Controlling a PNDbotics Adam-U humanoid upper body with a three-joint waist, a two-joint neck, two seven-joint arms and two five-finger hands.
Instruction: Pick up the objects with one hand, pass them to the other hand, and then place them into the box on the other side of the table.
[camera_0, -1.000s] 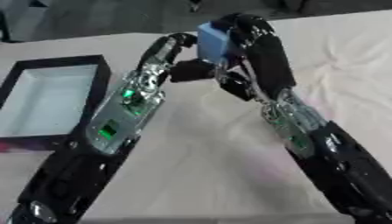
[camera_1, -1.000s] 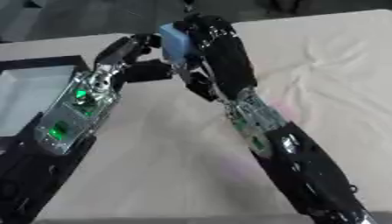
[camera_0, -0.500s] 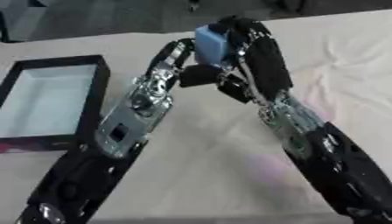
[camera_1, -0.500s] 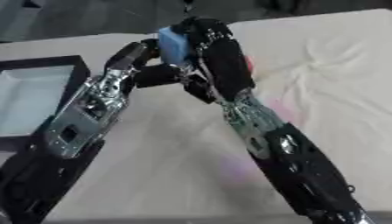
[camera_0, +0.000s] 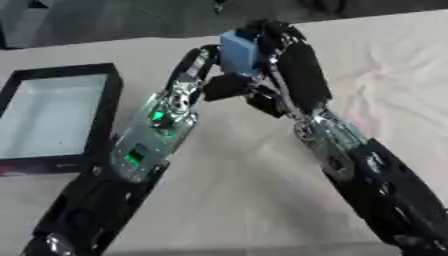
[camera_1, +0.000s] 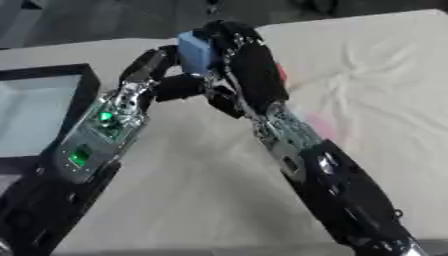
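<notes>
table (camera_0: 227, 200): cream cloth, wrinkled on right | box (camera_0: 52, 117): dark-rimmed, open, seemingly empty, left edge

Both views look down from the robot's head, steeply, onto the desk (camera_0: 262, 200) under its wrinkled pale cloth, facing away toward the far edge. They sit close: the two forearms fill the near half of each picture. The pair shares almost everything, the arms meeting high in the middle and the open box (camera_0: 52, 117) at the left. In the right eye view that box slides further left and is cut by the edge.
</notes>
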